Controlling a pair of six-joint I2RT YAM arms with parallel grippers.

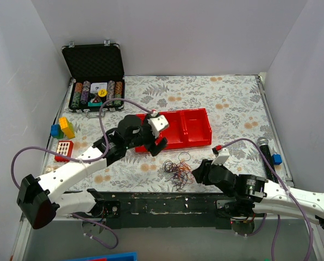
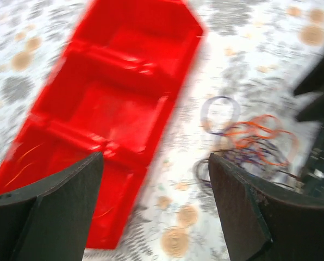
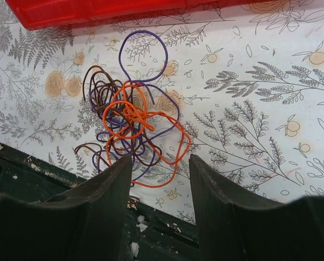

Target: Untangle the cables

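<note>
So the cables (image 1: 177, 169) are one loose little knot of really thin wires: orange ones looped over the middle, dark brown ones bunched on one side, and purple ones threaded through. One round purple loop sticks out toward the red tray (image 1: 197, 122). In the right wrist view we can see the cables (image 3: 132, 128) properly. The strands cross over each other a lot, and an orange loop hangs out on the side nearest the camera.

The bunch sits on the flowery surface (image 1: 232, 103) close to its near edge, about midway along, just in front of the tray.

The right gripper (image 3: 160, 163) is just to the right of the knot with its fingers spread apart and nothing pinched between them. The left gripper (image 2: 155, 163) hangs over the tray's near left end. It's wide apart too and not holding anything, though that view is pretty smeared.

Over at the far left corner there's a black case (image 1: 94, 65) with poker chips in it, and there are toy blocks (image 1: 64, 128) by the left edge. There's a card in the case, but any writing on it is too small for us to read.
</note>
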